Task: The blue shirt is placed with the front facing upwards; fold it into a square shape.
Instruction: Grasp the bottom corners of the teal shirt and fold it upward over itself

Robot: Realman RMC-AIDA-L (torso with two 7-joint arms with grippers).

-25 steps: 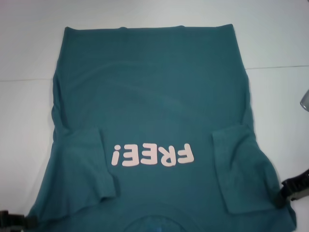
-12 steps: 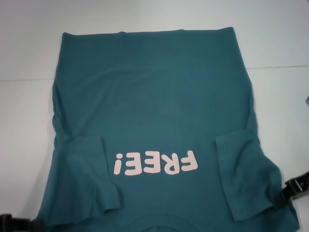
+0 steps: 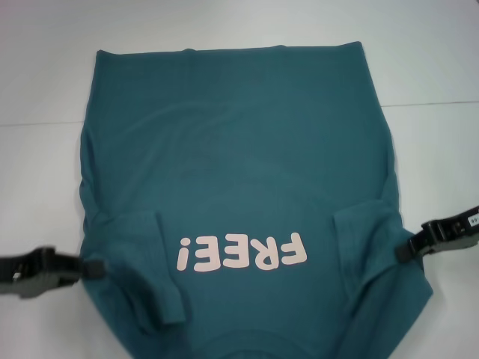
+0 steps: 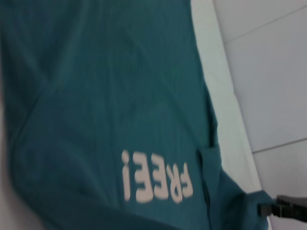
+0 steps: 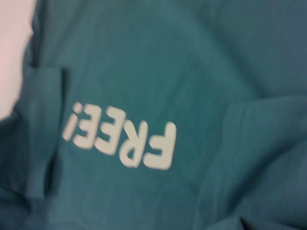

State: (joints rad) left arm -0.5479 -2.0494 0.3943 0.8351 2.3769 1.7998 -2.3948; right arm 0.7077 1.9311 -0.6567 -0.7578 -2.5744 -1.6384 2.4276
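Observation:
The blue shirt (image 3: 239,164) lies spread on the white table, hem at the far side, both sleeves folded inward. Its pale "FREE!" lettering (image 3: 241,253) reads upside down in the head view. My left gripper (image 3: 93,267) is shut on the shirt's left edge beside the folded sleeve. At the right edge, level with the other sleeve, my right gripper (image 3: 404,251) pinches the cloth. The near part of the shirt is lifted and bunched between them. The left wrist view shows the shirt (image 4: 105,96) and, farther off, the right gripper (image 4: 268,209) at its corner. Cloth fills most of the right wrist view.
The white table (image 3: 45,60) surrounds the shirt on the left, right and far sides. A thin seam line (image 3: 434,103) crosses the tabletop at the far part.
Both grippers have moved from the near corners farther out over the table and inward, carrying the shirt's side edges. The shirt's near part has risen and narrowed.

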